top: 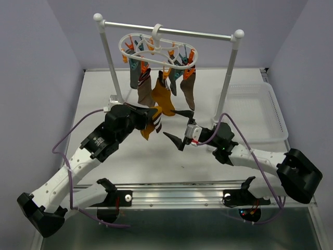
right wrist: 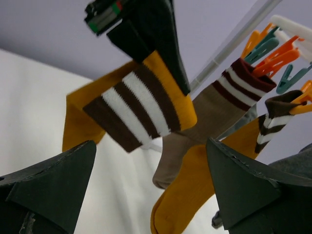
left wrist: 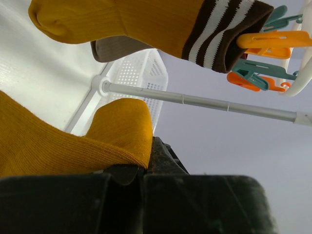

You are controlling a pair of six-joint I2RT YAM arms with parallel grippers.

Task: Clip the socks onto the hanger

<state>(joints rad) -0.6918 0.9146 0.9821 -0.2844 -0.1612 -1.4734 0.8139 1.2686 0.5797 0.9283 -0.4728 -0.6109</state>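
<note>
Table (top: 156,161) bears basket (top: 257,107); hanger (top: 156,34) holds socks (top: 161,94).

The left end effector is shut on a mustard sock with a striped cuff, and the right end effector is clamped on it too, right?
No. The right end effector is open, fingers spread either side of the mustard sock, as the right wrist view shows. The left end effector is indeed shut on it.

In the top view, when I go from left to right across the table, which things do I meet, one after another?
Left gripper, shut on a mustard striped sock → right gripper, jaws wide open → white basket at the right edge of the table.
</note>
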